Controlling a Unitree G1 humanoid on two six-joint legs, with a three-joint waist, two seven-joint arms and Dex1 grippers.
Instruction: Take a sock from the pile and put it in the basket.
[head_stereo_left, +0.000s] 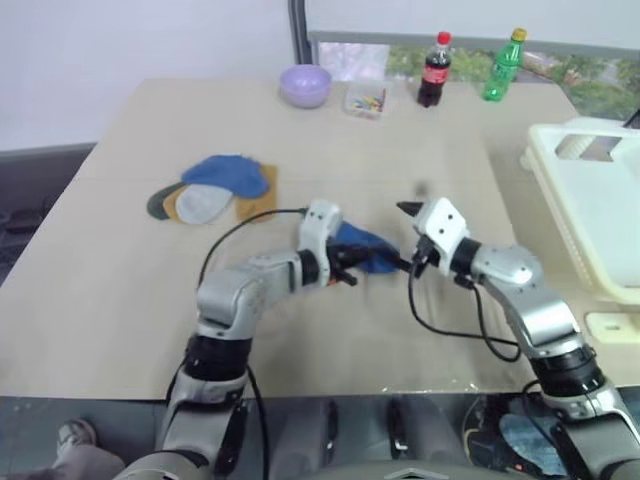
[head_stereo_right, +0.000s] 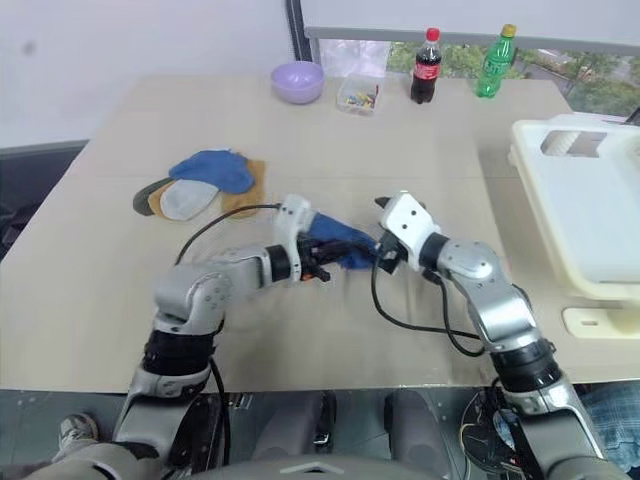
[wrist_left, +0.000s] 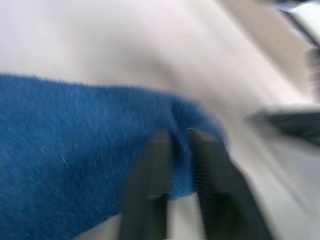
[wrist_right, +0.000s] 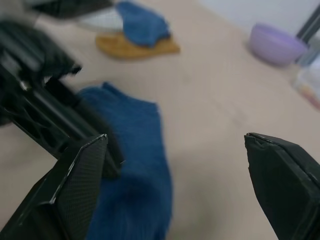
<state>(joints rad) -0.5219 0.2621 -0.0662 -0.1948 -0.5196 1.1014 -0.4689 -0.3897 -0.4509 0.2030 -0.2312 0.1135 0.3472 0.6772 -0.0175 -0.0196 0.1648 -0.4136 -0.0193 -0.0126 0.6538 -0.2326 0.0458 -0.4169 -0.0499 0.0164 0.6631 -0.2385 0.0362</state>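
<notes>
The left pincer (wrist_left: 179, 165) grips a fold of the blue sock (head_stereo_right: 340, 245) mid-tabletop (head_stereo_right: 420, 150), offering it to the wide-open right pincer (wrist_right: 175, 185), presumably since the basket (head_stereo_right: 590, 200) lies at three o'clock, opposite the pile (head_stereo_right: 205, 185).

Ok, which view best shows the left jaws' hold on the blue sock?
The left wrist view: the blue sock is pinched between the left gripper jaws. Both eye views show it small; the right wrist view sees the sock hanging.
</notes>
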